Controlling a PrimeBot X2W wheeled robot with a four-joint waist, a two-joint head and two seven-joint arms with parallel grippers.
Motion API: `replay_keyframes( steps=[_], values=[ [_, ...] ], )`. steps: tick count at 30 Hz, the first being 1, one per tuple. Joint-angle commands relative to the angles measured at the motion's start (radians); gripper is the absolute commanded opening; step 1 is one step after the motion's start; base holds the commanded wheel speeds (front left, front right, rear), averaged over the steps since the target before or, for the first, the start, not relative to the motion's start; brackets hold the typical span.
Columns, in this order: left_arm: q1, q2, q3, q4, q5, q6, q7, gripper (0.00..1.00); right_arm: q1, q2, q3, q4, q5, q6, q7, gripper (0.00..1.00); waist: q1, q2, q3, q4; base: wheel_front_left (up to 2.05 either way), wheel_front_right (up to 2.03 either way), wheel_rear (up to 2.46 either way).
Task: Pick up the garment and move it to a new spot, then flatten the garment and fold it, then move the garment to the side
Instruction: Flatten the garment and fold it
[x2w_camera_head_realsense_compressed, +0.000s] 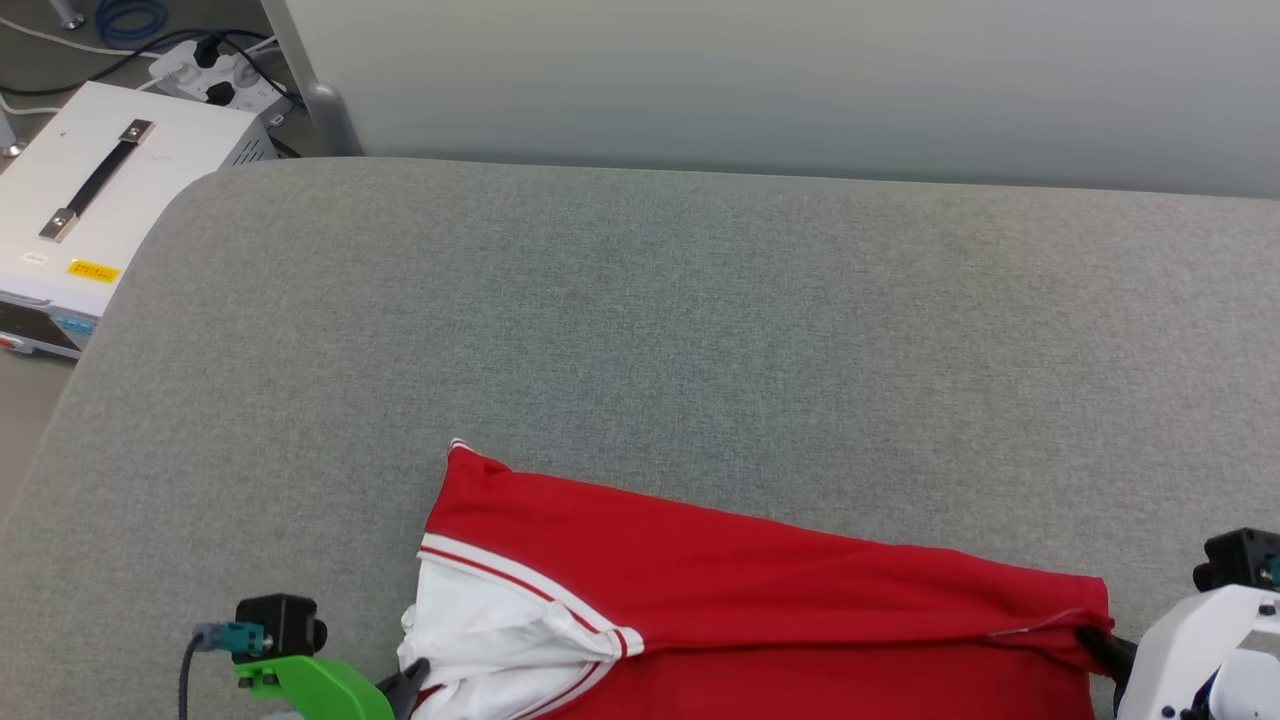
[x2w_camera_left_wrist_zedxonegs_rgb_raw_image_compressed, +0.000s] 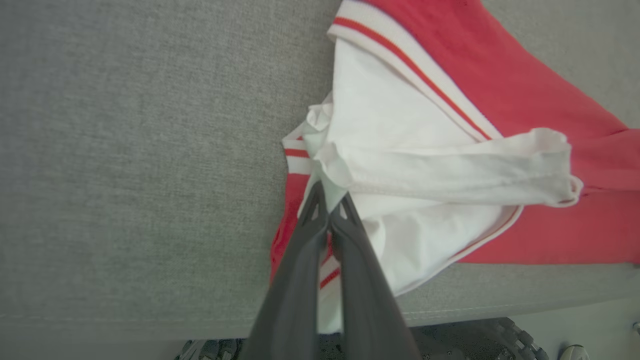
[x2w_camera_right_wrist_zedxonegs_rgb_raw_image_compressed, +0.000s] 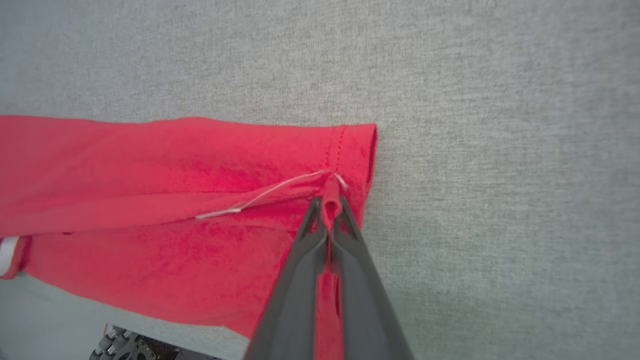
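Note:
The garment (x2w_camera_head_realsense_compressed: 760, 590), red with a white sleeve and red-striped trim, lies just inside the near edge of the grey cushioned surface (x2w_camera_head_realsense_compressed: 640, 330). At its left end my left gripper (x2w_camera_left_wrist_zedxonegs_rgb_raw_image_compressed: 329, 200) is shut on the bunched white sleeve fabric (x2w_camera_left_wrist_zedxonegs_rgb_raw_image_compressed: 425, 165); that gripper's dark tip (x2w_camera_head_realsense_compressed: 408, 682) peeks out beside the sleeve in the head view. My right gripper (x2w_camera_right_wrist_zedxonegs_rgb_raw_image_compressed: 329, 207) is shut on a pinch of the red hem (x2w_camera_right_wrist_zedxonegs_rgb_raw_image_compressed: 350, 150) at the garment's right corner (x2w_camera_head_realsense_compressed: 1085, 620). The printed front is hidden.
A white equipment case (x2w_camera_head_realsense_compressed: 90, 200) with a black handle sits on the floor at far left, beside a power strip (x2w_camera_head_realsense_compressed: 215, 75) and cables. A pale wall panel (x2w_camera_head_realsense_compressed: 800, 80) runs behind the surface. The grey surface stretches wide beyond the garment.

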Motion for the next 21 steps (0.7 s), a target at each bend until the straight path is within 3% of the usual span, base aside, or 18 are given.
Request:
replay_keyframes(
  steps=[1,4,5,6,7,8,13,16,21],
  values=[
    [0.022,-0.012,-0.003,0.0,-0.01,0.004,-0.01,0.0,0.025,0.008,-0.007,0.009,-0.01,0.0,-0.017,0.0,0.0001,0.0,-0.001,0.0,0.0,0.0,0.0],
    [0.031,-0.043,-0.018,0.021,-0.011,-0.006,-0.021,0.0,0.05,0.029,-0.007,0.029,-0.017,0.0,-0.046,0.0,0.0001,0.0,0.0,-0.001,0.0,0.0,0.0],
    [0.029,-0.061,-0.018,0.038,-0.017,-0.016,-0.03,0.07,0.059,0.04,-0.007,0.038,-0.016,0.0,-0.057,0.04,0.0001,0.0,0.001,-0.002,0.0,0.0,0.0],
    [0.027,-0.07,-0.024,0.054,-0.019,-0.027,-0.029,0.21,0.064,0.044,-0.003,0.048,-0.017,0.0,-0.066,0.31,0.0001,0.0,0.002,-0.003,0.0,0.0,0.0],
    [0.021,-0.08,-0.027,0.072,-0.018,-0.037,-0.033,0.59,0.066,0.053,0.0,0.059,-0.013,0.0,-0.08,1.0,0.0001,0.0,0.005,-0.006,0.0,0.0,0.0],
    [0.015,-0.09,-0.027,0.086,-0.019,-0.045,-0.04,1.0,0.067,0.059,0.003,0.064,-0.011,0.0,-0.096,1.0,0.0001,0.0,0.005,-0.008,0.0,0.0,0.0],
    [-0.027,-0.114,-0.027,0.137,0.007,-0.079,-0.083,1.0,0.057,0.07,0.017,0.07,-0.008,0.0,-0.223,1.0,0.0001,0.0,0.007,-0.016,0.0,0.0,0.0],
    [-0.05,-0.112,-0.012,0.133,0.039,-0.077,-0.137,1.0,0.051,0.068,0.023,0.057,-0.004,0.0,-0.288,1.0,0.0001,0.0,0.002,-0.019,0.0,0.0,0.0],
    [-0.08,-0.105,0.019,0.103,0.098,-0.077,-0.251,1.0,0.046,0.054,0.01,0.019,0.014,0.0,-0.315,1.0,0.0001,0.0,-0.018,-0.023,0.0,0.0,0.0]
  ],
)
